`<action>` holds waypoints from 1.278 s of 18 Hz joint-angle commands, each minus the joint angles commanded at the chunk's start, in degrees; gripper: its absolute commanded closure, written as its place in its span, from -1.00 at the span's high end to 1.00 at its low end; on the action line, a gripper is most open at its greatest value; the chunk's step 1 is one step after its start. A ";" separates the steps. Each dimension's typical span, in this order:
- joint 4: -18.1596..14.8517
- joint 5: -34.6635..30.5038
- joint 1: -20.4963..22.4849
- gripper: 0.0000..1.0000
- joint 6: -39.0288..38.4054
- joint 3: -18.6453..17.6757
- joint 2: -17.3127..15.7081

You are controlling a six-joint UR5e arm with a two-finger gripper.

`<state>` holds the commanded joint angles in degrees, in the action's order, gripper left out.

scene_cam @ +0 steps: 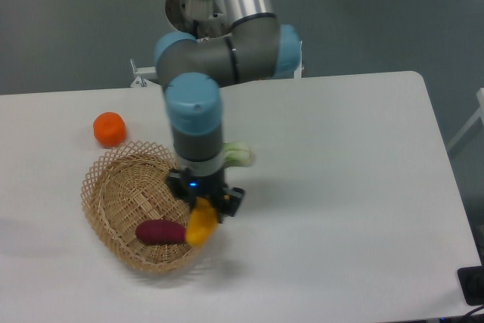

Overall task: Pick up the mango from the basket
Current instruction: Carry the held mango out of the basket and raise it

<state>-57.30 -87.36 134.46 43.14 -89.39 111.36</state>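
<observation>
The pick looks essentially done: the mango (pixel 200 226) hangs in the gripper (pixel 206 206) over the right rim of the basket (pixel 113 187), seemingly lifted clear of the floor where the purple sweet potato (pixel 160 231) lies, so only carrying it fully away appears to remain. The fingers are pinched on the mango's upper end, though the grip itself is partly hidden by the wrist above it.
</observation>
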 joint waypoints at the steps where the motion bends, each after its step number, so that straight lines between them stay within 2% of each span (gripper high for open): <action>1: -0.09 -0.17 1.06 -0.47 1.14 0.35 0.17; 5: 0.00 -4.03 4.49 -0.47 10.18 0.53 1.93; 11: -0.09 -4.57 8.80 -0.45 21.97 2.46 3.33; 12: -0.17 -4.48 9.67 -0.45 22.68 3.33 3.60; 15: -3.42 -4.57 10.47 -0.45 22.78 5.18 4.39; 21: -3.69 -4.57 10.73 -0.45 23.13 4.75 4.31; 23: -4.13 -4.57 11.26 -0.45 25.66 4.31 4.39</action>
<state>-61.43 -91.93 145.72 68.80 -85.08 115.75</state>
